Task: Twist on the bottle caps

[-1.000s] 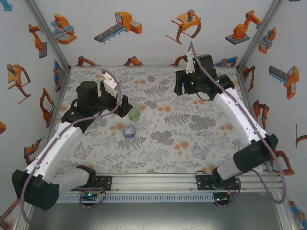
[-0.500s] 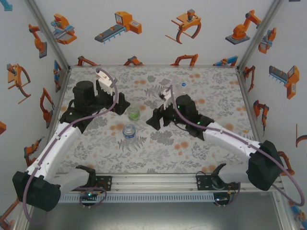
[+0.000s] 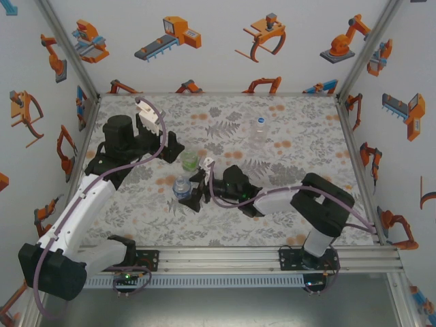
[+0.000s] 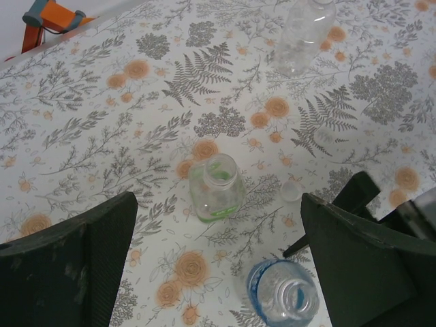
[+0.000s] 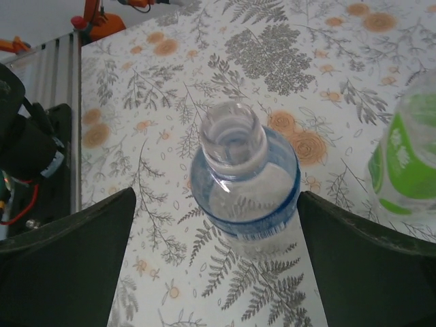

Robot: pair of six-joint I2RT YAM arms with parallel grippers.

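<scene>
R gripper (image 3: 193,191) hangs above the table (image 3: 150,221), jaws spread wide, nothing held; in its wrist view the blue-label bottle (image 5: 244,178) stands upright btwn the two fingers, neck open, no cap on; gaps show on both sides, so prob. no contact yet. Bottle's long axis is vertical and the jaws come at it from the side, so closing would clamp the body, not the neck; judgement: R is set up to hold this bottle steady.

L gripper (image 3: 174,148) is also wide open and empty, hanging above and just beside the green bottle (image 4: 214,187); that bottle is upright, uncapped too, near the blue-label one but apart from it. R is the nearer arm to both the green bottle and the blue-label.

One cap (image 4: 291,190) lies flat on the table btwn the green bottle and the R gripper's dark finger, just beside both in L's wrist view; can't find a 2nd cap. Judgement: w/ R busy on the bottle, L is the free arm to fetch that cap; tight spot, cap is tiny and close to R's finger, so a bump is the risk.

A third clear bottle (image 3: 258,131) stands well apart toward the far side.
</scene>
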